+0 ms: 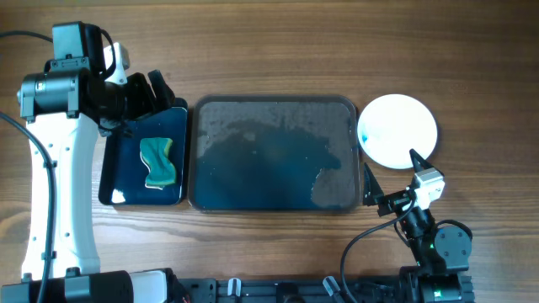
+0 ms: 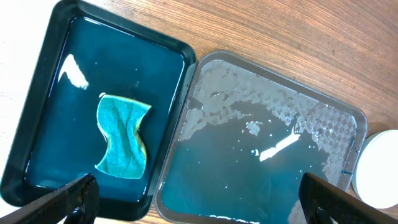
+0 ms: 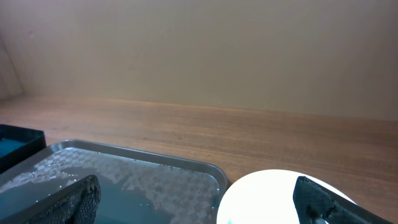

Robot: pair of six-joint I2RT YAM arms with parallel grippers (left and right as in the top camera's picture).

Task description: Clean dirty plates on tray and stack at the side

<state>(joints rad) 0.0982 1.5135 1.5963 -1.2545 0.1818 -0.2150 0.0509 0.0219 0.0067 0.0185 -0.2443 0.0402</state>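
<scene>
Right of the wet tray (image 1: 274,109) lies the plate (image 1: 397,129), but cleaning looks unfinished; my left gripper (image 1: 160,97) and right gripper (image 1: 389,164) gape empty, with the sponge still to be picked up.

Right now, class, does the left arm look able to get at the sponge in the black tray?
Probably yes. The left gripper hangs open over one end of the black tray, and the sponge lies uncovered inside it, with nothing on top of it or between the two.
</scene>
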